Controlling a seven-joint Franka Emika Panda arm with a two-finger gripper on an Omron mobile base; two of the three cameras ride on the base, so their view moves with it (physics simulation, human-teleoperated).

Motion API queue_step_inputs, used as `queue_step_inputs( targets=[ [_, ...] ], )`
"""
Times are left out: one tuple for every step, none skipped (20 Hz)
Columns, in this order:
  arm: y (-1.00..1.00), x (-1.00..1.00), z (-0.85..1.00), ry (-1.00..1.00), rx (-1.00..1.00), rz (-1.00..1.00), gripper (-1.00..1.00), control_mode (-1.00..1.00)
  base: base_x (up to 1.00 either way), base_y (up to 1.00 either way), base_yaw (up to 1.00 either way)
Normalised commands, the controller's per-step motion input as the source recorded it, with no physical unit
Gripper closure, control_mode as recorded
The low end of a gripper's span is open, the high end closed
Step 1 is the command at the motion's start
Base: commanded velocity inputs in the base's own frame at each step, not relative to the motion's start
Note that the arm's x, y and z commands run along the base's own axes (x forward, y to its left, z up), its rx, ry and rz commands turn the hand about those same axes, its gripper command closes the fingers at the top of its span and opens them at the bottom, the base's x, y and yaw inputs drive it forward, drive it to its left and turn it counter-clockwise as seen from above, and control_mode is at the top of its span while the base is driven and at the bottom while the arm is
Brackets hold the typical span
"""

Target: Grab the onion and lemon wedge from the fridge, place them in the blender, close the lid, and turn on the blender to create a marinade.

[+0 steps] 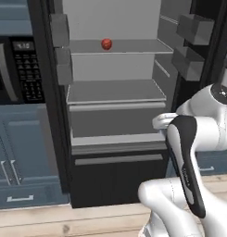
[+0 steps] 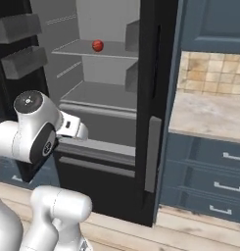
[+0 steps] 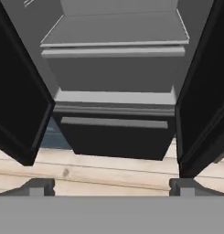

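From my seat, the gripper [image 3: 111, 186] sits low in front of the open fridge [image 1: 115, 92], jaws spread wide and empty — aimed at the lower shelves. The onion [image 1: 106, 44] rests on a high shelf, toward the front and left of centre — so up and in. I can't spot the lemon wedge.
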Motion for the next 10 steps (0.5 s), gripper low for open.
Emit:
queue_step_inputs(
  targets=[
    [0.0,0.0,0.0,0.0,0.0,0.0,-1.0,1.0,0.6,0.0,-0.06],
    [0.0,0.0,0.0,0.0,0.0,0.0,-1.0,1.0,0.62,0.0,-0.05],
    [0.0,0.0,0.0,0.0,0.0,0.0,-1.0,1.0,0.66,0.0,-0.05],
    [0.0,0.0,0.0,0.0,0.0,0.0,-1.0,1.0,0.69,0.0,-0.05],
    [0.0,0.0,0.0,0.0,0.0,0.0,-1.0,1.0,0.69,0.03,-0.05],
    [0.0,0.0,0.0,0.0,0.0,0.0,-1.0,1.0,0.7,0.13,-0.05],
    [0.0,0.0,0.0,0.0,0.0,0.0,-1.0,1.0,0.7,0.24,-0.06],
    [0.0,0.0,0.0,0.0,0.0,0.0,-1.0,1.0,0.69,0.31,-0.06],
    [0.0,0.0,0.0,0.0,0.0,0.0,-1.0,1.0,0.69,0.34,-0.07],
    [0.0,0.0,0.0,0.0,0.0,0.0,-1.0,1.0,0.69,0.36,-0.07]
  ],
)
